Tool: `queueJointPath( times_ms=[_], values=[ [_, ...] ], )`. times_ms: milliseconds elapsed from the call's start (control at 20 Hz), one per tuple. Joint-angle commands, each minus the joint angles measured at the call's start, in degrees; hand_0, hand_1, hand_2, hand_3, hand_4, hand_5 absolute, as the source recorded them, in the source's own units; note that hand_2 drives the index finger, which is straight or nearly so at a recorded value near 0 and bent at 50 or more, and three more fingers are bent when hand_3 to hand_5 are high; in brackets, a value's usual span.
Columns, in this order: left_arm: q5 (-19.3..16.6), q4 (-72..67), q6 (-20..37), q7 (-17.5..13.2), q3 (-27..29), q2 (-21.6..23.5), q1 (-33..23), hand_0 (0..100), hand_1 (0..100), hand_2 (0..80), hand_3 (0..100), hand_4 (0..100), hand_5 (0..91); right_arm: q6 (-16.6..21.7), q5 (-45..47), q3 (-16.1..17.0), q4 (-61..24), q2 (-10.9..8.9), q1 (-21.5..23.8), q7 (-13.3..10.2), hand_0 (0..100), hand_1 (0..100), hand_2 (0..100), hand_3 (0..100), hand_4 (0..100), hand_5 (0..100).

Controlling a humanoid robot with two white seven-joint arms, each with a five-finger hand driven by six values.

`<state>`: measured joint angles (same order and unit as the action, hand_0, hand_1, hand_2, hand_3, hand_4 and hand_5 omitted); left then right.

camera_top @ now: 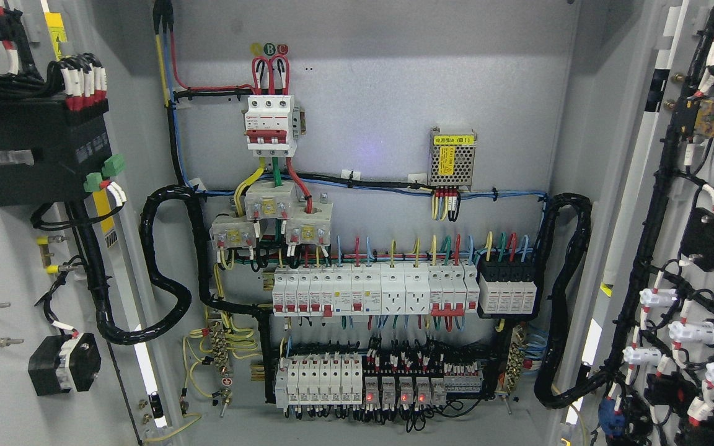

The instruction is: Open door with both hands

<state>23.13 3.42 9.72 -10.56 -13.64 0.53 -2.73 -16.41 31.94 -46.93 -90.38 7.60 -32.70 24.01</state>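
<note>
Cabinet (369, 80) open; breakers (357, 291) inside

Robot's own body wholly outside the head camera's view: no colours, cables or markings discernible.

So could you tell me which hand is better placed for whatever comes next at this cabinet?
Neither can be favoured: no hand or arm shows. Both doors, the left door and right door, already stand swung open, exposing the breakers.
</note>
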Motion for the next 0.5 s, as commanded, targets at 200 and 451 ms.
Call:
queueJointPath(
  times_ms=[200, 451],
  values=[
    [0.0, 0.0, 0.6, 0.0, 0.0, 0.3, 0.0, 12, 56, 0.0, 0, 0, 0.0, 2.3, 0.0, 21.0, -5.2, -10.23, 13.9, 0.2, 0, 50, 4, 0, 0, 0],
    [0.1, 0.9, 0.6, -0.1, -0.1, 0.5, 0.3, 12, 56, 0.0, 0, 0, 0.0, 10.9, -6.5, 25.5, -14.5, -16.38, 27.5, 0.2, 0, 50, 4, 0, 0, 0]
  ],
)
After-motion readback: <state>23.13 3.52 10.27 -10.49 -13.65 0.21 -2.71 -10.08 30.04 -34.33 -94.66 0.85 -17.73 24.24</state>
